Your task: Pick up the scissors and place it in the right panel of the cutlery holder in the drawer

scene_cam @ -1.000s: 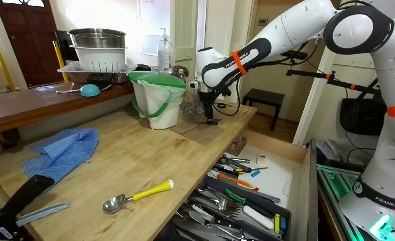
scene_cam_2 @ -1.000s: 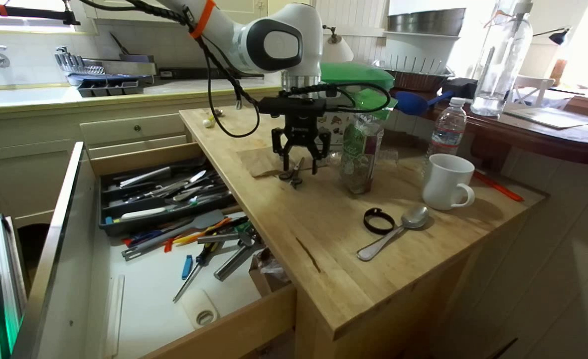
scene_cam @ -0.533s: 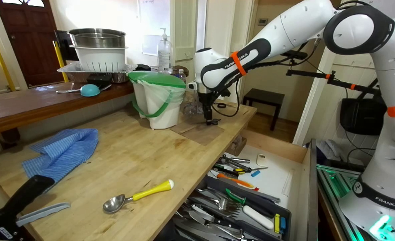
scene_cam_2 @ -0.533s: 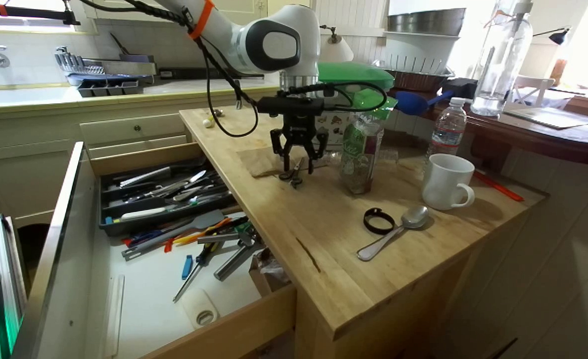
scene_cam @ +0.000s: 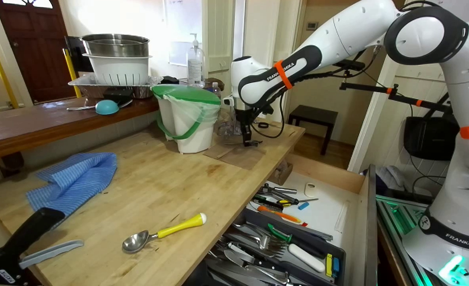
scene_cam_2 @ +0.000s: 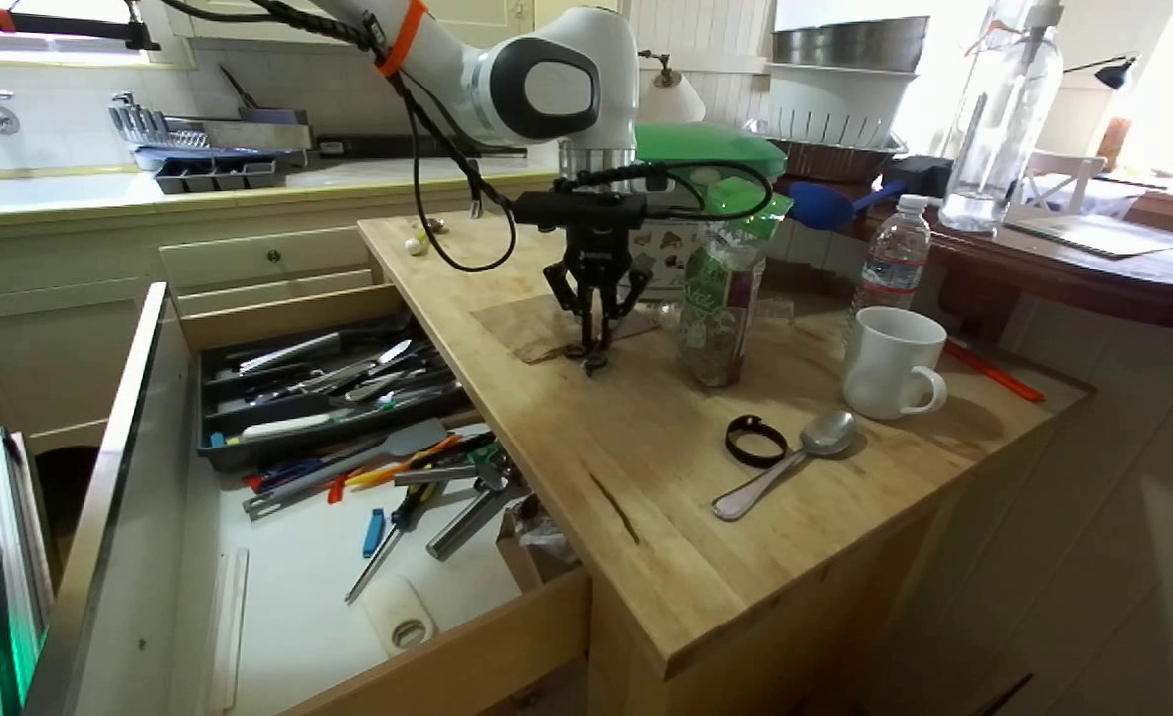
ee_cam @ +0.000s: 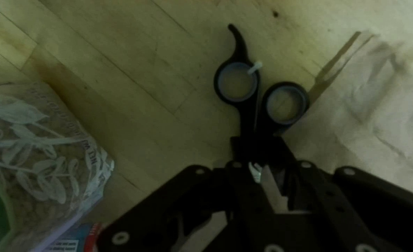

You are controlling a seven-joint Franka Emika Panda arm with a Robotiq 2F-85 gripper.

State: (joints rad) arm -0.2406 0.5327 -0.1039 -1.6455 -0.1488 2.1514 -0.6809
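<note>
The dark scissors (ee_cam: 248,115) are pinched near their pivot by my gripper (ee_cam: 259,150), whose fingers are shut around them. Both finger rings stick out past the fingertips in the wrist view. The fingers hide the pivot, and most of the blades are covered. In an exterior view the gripper (scene_cam_2: 595,343) points straight down at the counter with the scissors (scene_cam_2: 591,362) at its tips; whether they touch the counter I cannot tell. Beside the counter the wooden drawer (scene_cam: 326,169) is pulled out. Inside lies the dark grey cutlery holder (scene_cam_2: 249,454); its right panel is crowded with handled utensils.
Brown paper (ee_cam: 367,133) lies under the gripper. A plant-printed bag (scene_cam_2: 716,318) stands close beside it, and the green-lidded bucket (scene_cam: 196,131) is near too. A mug (scene_cam_2: 885,368), water bottle (scene_cam_2: 895,259) and spoon (scene_cam_2: 780,477) share the counter.
The gripper's fingers have closed from wide apart onto the scissors, and the scissor rings have drawn together. The brown paper has shifted slightly. The arm has barely moved.
</note>
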